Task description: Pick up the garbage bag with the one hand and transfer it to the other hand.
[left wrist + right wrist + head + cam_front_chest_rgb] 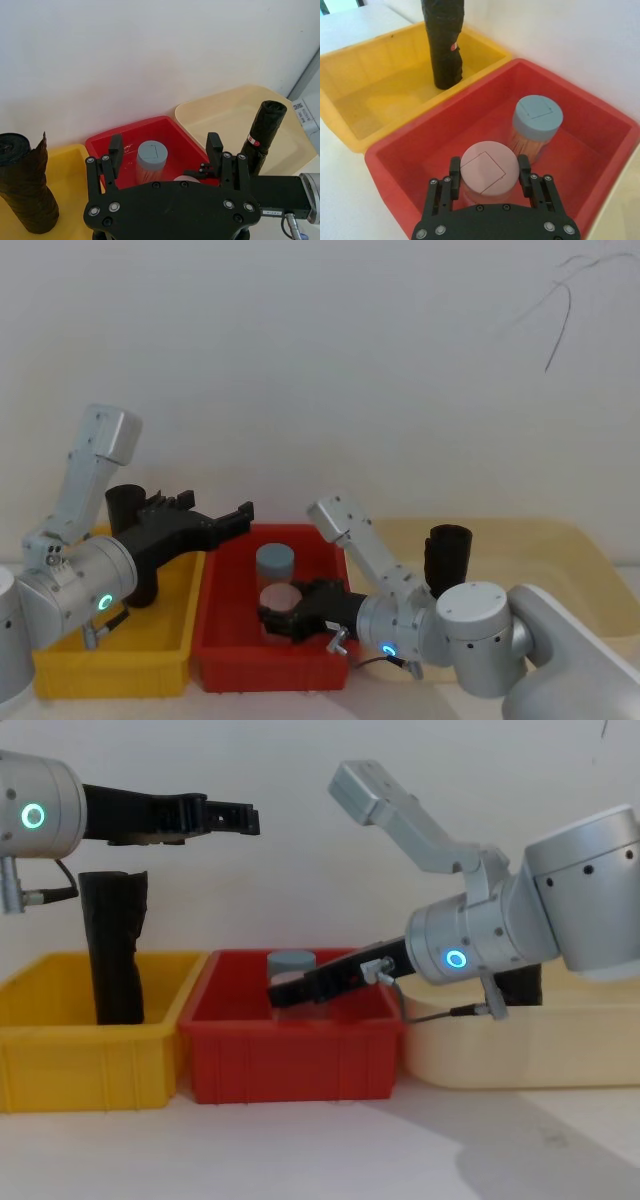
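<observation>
head view: left gripper [240,515] held out in the air above the seam of the yellow bin [170,645] and red bin [270,665], fingers apart, nothing in them. right gripper [285,615] down inside the red bin at the pink-lidded jar [280,597]. blue-lidded jar [275,560] just behind that. garbage bag [450,555] stands upright in the beige bin [560,540], behind the right arm, well apart from both grippers. other black roll [125,510] upright in the yellow bin, partly hidden by the left arm.

left wrist view: left gripper [165,145] spread wide and empty, red bin and blue-lidded jar [152,157] below. garbage bag [262,130] with a red-and-white mark, leaning a bit in the beige bin.

right wrist view: right gripper [488,165] clamped on the pink-lidded jar [489,169], fingers [454,167] pressed to each side of the lid. other black roll [445,45] in the yellow bin.

chest view: left gripper [235,818] high above the bins. right gripper [285,992] dips into the red bin. garbage bag [525,985] mostly hidden behind the right arm.
</observation>
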